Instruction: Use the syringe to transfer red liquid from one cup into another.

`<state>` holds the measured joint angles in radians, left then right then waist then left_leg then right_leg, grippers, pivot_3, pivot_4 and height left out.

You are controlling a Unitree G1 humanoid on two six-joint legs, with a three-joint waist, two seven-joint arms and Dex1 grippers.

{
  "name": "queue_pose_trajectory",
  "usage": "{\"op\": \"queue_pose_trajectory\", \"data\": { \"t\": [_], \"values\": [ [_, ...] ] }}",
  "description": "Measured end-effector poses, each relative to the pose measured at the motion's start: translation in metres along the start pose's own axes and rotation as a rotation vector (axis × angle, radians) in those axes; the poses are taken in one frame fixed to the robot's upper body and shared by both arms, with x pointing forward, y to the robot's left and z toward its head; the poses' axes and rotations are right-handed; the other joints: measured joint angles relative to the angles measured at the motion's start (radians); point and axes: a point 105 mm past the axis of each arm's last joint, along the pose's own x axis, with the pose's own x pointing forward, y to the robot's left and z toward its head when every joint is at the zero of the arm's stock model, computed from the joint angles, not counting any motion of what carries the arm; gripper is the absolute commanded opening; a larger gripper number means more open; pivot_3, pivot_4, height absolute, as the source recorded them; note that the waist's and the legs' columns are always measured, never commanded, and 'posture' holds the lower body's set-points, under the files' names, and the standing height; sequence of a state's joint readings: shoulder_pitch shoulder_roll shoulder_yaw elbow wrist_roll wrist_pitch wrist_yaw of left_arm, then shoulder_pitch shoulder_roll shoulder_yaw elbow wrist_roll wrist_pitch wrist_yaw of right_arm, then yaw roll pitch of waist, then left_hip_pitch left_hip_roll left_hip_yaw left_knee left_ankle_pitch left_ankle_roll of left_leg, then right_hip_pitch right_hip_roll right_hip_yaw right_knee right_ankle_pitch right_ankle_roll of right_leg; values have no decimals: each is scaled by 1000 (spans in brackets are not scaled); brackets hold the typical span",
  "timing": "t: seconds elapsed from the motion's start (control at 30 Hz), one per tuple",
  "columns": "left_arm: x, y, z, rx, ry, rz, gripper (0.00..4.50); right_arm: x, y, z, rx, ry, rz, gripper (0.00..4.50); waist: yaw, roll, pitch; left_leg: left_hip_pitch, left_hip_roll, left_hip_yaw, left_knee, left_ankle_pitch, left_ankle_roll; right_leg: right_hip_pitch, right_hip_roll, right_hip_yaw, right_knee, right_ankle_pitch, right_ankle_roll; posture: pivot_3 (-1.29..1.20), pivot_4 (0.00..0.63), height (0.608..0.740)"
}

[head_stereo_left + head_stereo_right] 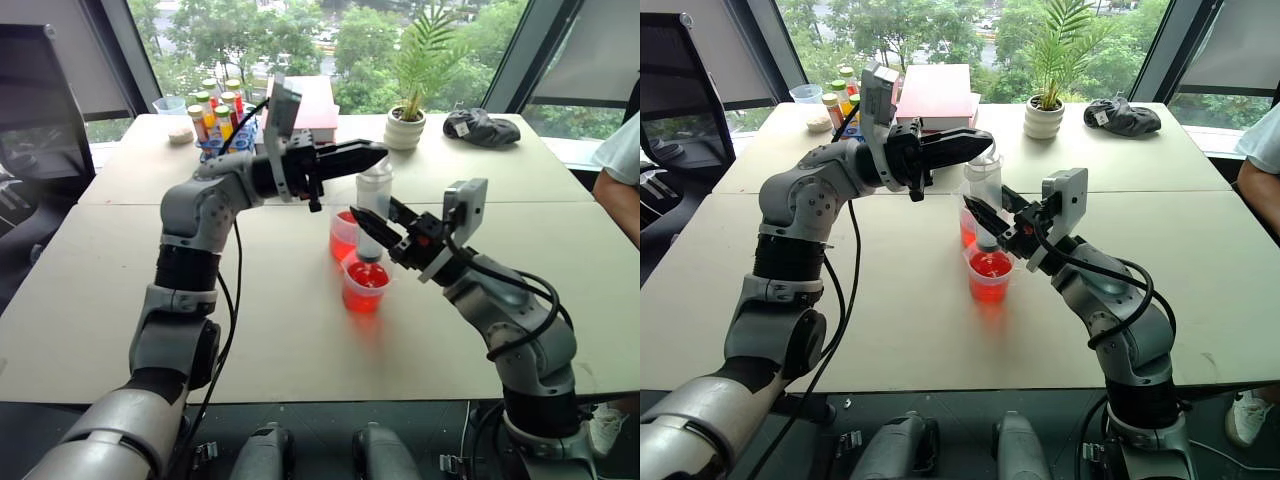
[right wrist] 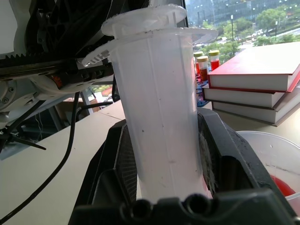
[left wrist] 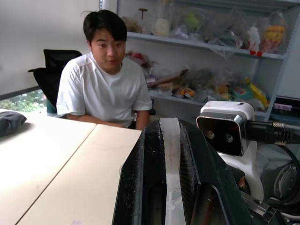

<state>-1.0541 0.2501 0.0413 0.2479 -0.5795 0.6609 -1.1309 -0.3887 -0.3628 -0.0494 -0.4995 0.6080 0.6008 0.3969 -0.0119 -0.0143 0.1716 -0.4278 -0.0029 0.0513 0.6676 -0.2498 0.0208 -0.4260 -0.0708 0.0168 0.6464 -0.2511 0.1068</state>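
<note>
The right gripper [image 1: 372, 228] clamps the thick translucent syringe [image 1: 374, 205] upright over the shorter clear cup [image 1: 365, 286] of red liquid [image 1: 366, 277] (handled cup [image 1: 343, 235] behind); the raised, level left gripper [image 1: 372, 152] pinches its plunger top.

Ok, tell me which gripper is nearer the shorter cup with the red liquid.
Right. The right gripper, shut on the syringe, sits just above the shorter cup. The left gripper is higher, shut at the syringe's plunger top.
</note>
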Motion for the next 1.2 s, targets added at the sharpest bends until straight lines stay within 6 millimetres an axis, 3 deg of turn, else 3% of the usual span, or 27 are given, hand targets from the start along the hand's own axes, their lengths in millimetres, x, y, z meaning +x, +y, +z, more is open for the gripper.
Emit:
{"op": "queue_pose_trajectory", "data": {
  "t": [0.2, 0.3, 0.4, 0.5, 0.53, 0.8, 0.93, 1.03, 1.1, 1.2],
  "values": [
    [0, -1, 1, 3, 2, 0, 97, 0, 1, 1, 10, 2, 3, 1439, 0, 0, 0, 0, 0, 0, 0, 0, 0, 0, 0, 0, 0, 0, 0, 0, 150, 740],
    [0, 0, -1, -9, 16, 0, 1272, -1, -3, 3, 16, -11, -21, 1439, 1, 0, 0, 0, 0, 0, 0, 0, 0, 0, 0, 0, 0, 0, 0, 0, 150, 740],
    [-5, 6, -9, -57, 48, 20, 2741, -8, -15, 15, -4, -57, -84, 1439, 0, 0, 0, 0, 0, 0, 0, 0, 0, 0, 0, 0, 0, 0, 0, 0, 150, 740],
    [-7, 10, -16, -94, 67, 36, 4277, -6, -4, 28, -24, -109, -37, 1439, -1, 0, 0, 0, 0, 0, 0, 0, 0, 0, 1, 0, 0, 0, 0, 0, 150, 740],
    [-8, 11, -15, -90, 67, 44, 4489, -6, -2, 29, -25, -112, -30, 1439, -3, 0, 0, 0, 0, 0, 0, 0, 0, 0, 1, 0, 0, 0, 0, 0, 150, 740],
    [-49, 23, 8, -22, 66, 182, 4489, -1, -3, 29, 28, -73, -30, 1439, -4, 0, 0, 0, 0, 0, 0, 0, 0, 0, -1, 0, 0, 0, 0, 0, 150, 740],
    [-70, 23, -10, -68, 86, 244, 4489, -2, -36, 56, 41, -13, -145, 1439, 4, 0, 0, 0, 0, -1, 0, 0, 0, 0, -5, -2, 0, 0, 0, 0, 150, 740],
    [-76, 18, -21, -86, 106, 253, 4489, -10, -69, 60, 117, 135, -242, 1439, 5, -1, 0, -1, -1, 0, -1, 0, 1, 0, -9, -2, -1, 0, -1, 0, 150, 740],
    [-77, 14, -24, -89, 108, 250, 4489, -19, -88, 57, 181, 235, -298, 1439, 4, -1, 0, -1, -1, 0, -1, 0, 1, 0, -10, -2, -2, -1, -2, 0, 150, 740],
    [-77, 6, -28, -82, 116, 241, 4489, -34, -108, 33, 304, 435, -362, 1439, -1, 0, 0, -1, -1, 0, -4, 0, 1, 0, -10, -2, -3, -1, -3, 0, 150, 740]
  ]
}}
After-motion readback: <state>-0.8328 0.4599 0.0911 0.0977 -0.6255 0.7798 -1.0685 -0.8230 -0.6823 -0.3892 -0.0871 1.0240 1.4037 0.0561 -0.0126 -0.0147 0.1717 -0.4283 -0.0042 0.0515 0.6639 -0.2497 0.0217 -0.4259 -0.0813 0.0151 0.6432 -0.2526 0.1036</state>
